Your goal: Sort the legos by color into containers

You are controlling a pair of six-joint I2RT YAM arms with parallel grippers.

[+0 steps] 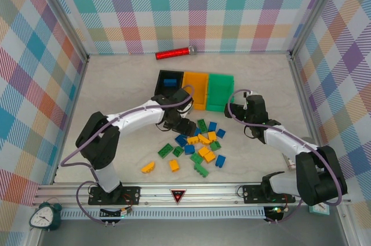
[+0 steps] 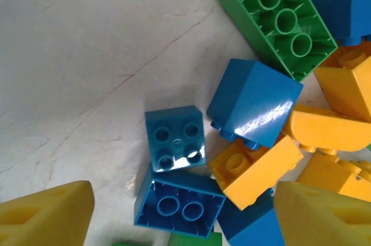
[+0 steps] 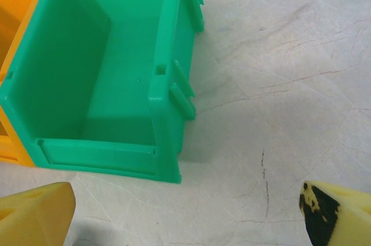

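Observation:
The legos point(image 1: 200, 144) lie in a loose heap of blue, green and yellow bricks at the middle of the table. The containers stand in a row behind them: black point(image 1: 160, 83), orange point(image 1: 196, 89), green point(image 1: 221, 92). One blue brick point(image 1: 169, 82) lies in the black one. My left gripper point(image 1: 186, 127) hovers open at the heap's left edge. Between its yellow fingertips point(image 2: 49, 217) lies an upside-down blue brick point(image 2: 179, 202), untouched, with a square blue brick point(image 2: 175, 138) just beyond. My right gripper point(image 1: 242, 109) is open and holds nothing, over bare table beside the green bin point(image 3: 98, 72).
A red cylinder point(image 1: 174, 53) with a silver tip lies by the back wall. Stray bricks sit nearer the arms: two yellow point(image 1: 148, 167) point(image 1: 174, 165) and a green one point(image 1: 201, 170). Checked walls close in the table on three sides.

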